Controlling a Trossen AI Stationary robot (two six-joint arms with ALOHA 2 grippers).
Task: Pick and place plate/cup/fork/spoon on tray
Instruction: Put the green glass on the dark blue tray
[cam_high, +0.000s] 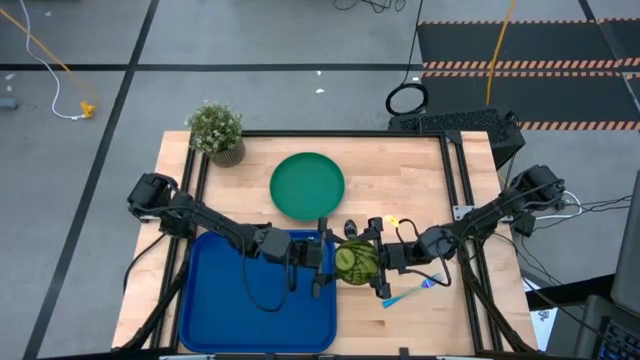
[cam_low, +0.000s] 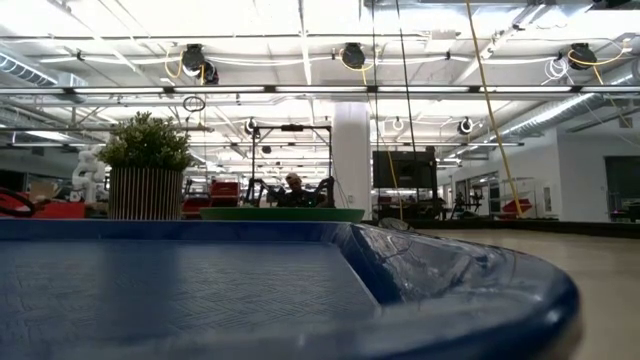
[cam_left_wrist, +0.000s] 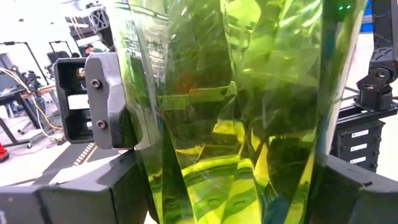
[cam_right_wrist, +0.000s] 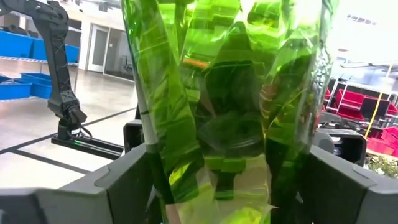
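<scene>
The translucent olive-green cup (cam_high: 356, 262) hangs in the air over the tray's right edge, between my two grippers. My left gripper (cam_high: 340, 263) reaches it from the table's left and my right gripper (cam_high: 372, 262) from the right; both are shut on it. The cup fills both wrist views (cam_left_wrist: 236, 112) (cam_right_wrist: 227, 106). The dark-blue tray (cam_high: 230, 320) lies at the near left. The green plate (cam_high: 307, 185) lies flat on the wood beyond the tray. A light-blue utensil (cam_high: 408, 292) lies under my right arm; I cannot tell whether it is the fork or the spoon. My left gripper pinches the cup's side walls (cam_left_wrist: 158, 180) between its two fingers (cam_left_wrist: 93, 193), coming level from the table's left. The cup stands upright in the hold, wider end up, clear of tray and table. My right gripper has the same cup between its two fingers (cam_right_wrist: 118, 186), which lie against opposite side walls (cam_right_wrist: 163, 174). It comes nearly level from the table's right, facing the left gripper. The cup stays upright and lifted clear.
A small potted plant (cam_high: 216, 130) stands at the far left corner. Black frame rails (cam_high: 455, 190) run along the table's sides. Bare wood (cam_high: 400, 180) lies right of the plate. In the low view the tray's rim (cam_low: 450, 290) fills the foreground.
</scene>
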